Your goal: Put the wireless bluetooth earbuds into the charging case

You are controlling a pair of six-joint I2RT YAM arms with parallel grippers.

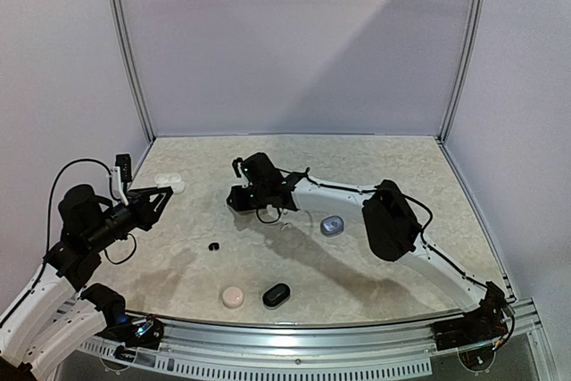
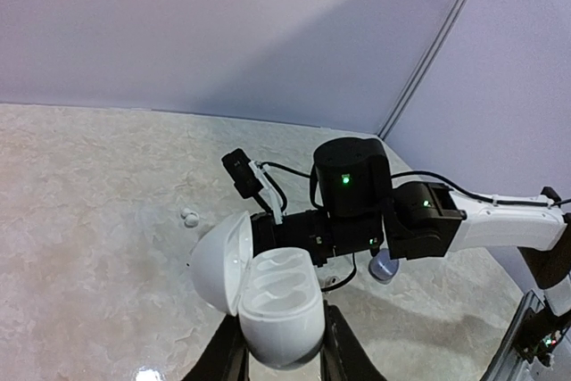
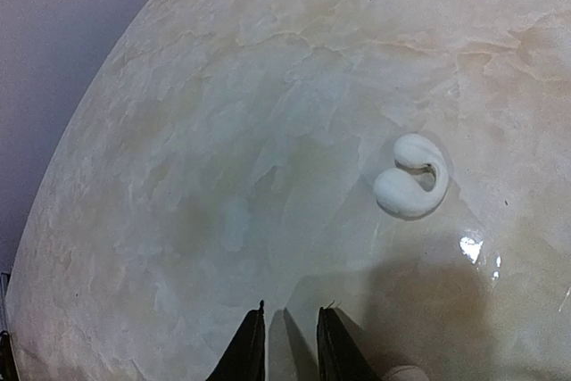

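While the marbled bench carries the rest, my left tool clamps the open white clamshell charging case. Right tool, narrowly parted and empty, sits beside the white hooked plastic earbud. I'd centre over it before pinching. Four cases, three buds visible.

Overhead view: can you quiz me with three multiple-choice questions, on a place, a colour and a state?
1. Where is the white case? A) in a drawer B) held by the left gripper C) on a hook
2. What colour is the tiny earbud lying alone on the table, left of centre in the overhead view? A) black B) red C) green
3. The white case's lid is: A) shut B) taped C) open
Answers: B, its fingers clamp the case; A, it looks dark against the pale top; C, the lid is swung back, showing two hollows.
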